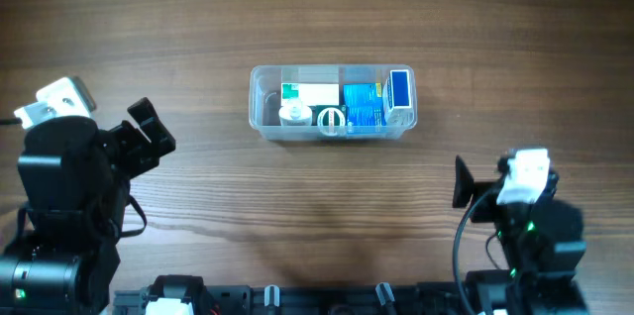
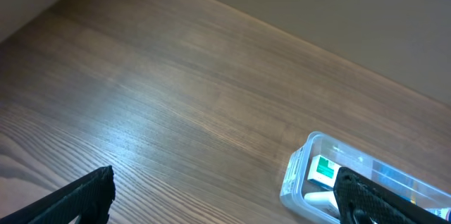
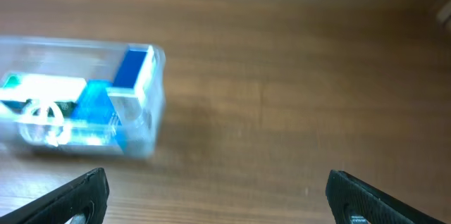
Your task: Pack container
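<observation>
Left hand (image 2: 225,190): wide, empty, above surface (image 1: 297,216), well apart from container (image 1: 260,107). Right hand (image 3: 217,187): wide, empty; wrist view blurred, fingers cropped.

Brown wood-grain table (image 1: 297,18) under soft even light, plain beige wall (image 2: 338,5) behind its far edge.
</observation>
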{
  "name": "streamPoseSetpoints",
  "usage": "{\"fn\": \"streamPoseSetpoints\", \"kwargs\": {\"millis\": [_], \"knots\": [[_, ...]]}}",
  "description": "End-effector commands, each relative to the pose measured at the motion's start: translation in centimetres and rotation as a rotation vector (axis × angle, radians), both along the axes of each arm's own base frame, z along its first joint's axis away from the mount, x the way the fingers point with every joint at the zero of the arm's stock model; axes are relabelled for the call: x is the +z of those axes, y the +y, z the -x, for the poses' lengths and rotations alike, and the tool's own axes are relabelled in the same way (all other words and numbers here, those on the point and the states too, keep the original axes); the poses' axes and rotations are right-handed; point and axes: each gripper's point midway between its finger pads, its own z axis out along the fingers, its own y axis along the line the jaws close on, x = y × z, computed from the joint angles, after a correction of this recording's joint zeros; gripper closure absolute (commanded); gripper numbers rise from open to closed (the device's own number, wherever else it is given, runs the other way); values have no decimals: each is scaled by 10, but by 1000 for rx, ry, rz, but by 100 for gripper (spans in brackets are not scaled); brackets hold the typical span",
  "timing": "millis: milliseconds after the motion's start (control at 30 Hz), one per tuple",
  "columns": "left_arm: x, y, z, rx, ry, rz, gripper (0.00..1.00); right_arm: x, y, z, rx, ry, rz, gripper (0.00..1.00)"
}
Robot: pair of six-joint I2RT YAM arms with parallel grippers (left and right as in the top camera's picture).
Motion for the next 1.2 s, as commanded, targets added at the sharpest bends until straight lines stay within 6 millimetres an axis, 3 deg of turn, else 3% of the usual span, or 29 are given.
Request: {"fn": "streamPoseSetpoints", "kwargs": {"millis": [0, 433, 1167], "knots": [[2, 3, 0, 20, -8, 6, 0, -27, 1, 4, 2, -15, -14, 0], [2, 3, 0, 20, -8, 6, 0, -69, 1, -5, -39, -63, -108, 0], [2, 3, 0, 20, -8, 6, 0, -70, 1, -6, -38, -63, -107, 0]]}}
